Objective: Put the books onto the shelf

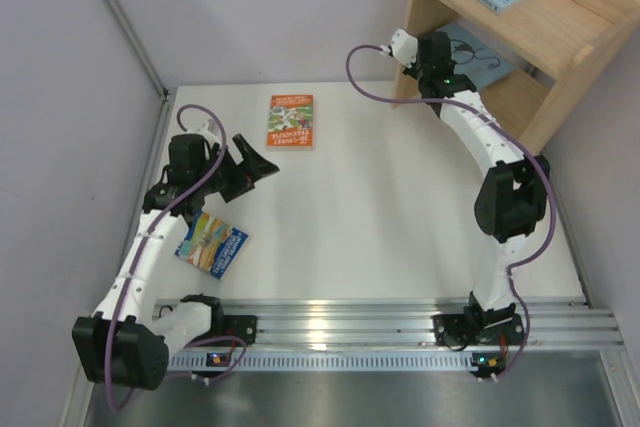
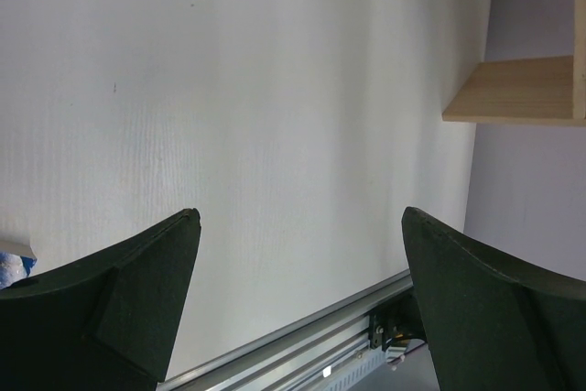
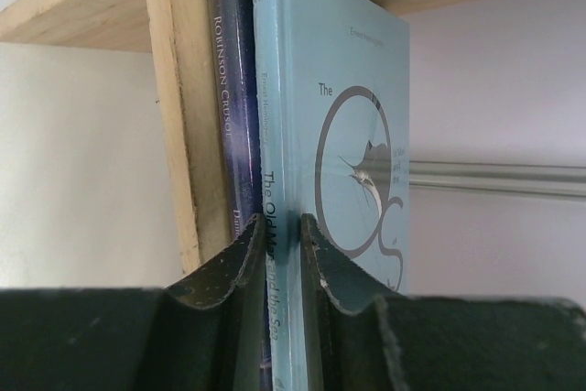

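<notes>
As right gripper [image 3: 282, 226] pinches, light-blue book [image 3: 343, 135] spine sits between fingers [image 3: 229, 267].

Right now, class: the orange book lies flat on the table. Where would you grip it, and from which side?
The orange book lies flat and thin, so only an edge offers purchase. Probably pinch its near-left corner, coming in low from the left, where the open left gripper is nearest.

Open tabletop [image 1: 400, 207] between orange book [image 1: 290, 121], shelf [image 1: 570, 37]
</notes>
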Robot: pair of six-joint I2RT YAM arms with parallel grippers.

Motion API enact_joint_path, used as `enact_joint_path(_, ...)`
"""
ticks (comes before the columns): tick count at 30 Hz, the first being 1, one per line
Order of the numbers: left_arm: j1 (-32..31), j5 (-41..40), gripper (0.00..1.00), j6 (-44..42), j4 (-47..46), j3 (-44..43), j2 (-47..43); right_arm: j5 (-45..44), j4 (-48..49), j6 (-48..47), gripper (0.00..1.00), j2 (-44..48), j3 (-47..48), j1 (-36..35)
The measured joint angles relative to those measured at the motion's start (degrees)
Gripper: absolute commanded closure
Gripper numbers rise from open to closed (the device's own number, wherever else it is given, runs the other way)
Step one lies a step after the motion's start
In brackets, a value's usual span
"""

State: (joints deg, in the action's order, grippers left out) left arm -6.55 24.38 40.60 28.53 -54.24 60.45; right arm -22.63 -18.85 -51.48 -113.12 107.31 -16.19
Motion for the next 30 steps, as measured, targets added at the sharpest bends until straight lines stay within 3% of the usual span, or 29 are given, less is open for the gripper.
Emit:
enact_joint_path(9,-0.52,-0.09,0.04,-0.02,-0.09,-0.11,0.96,0.00,0.02,-0.61,0.60,0.00,0.00,-0.22)
enact_joint_path(21,-0.63,-1.60,0.05,0.17,-0.83,-0.33,2.54,-1.25,-1.14,-0.28,0.49,1.46,0.00,-4.31)
enact_joint_path(30,-0.44,-4.46,0.05,0.15,-0.74,-3.78,7.58,-1.60,-6.29,13.05,0.38,8.09,0.79,-13.27)
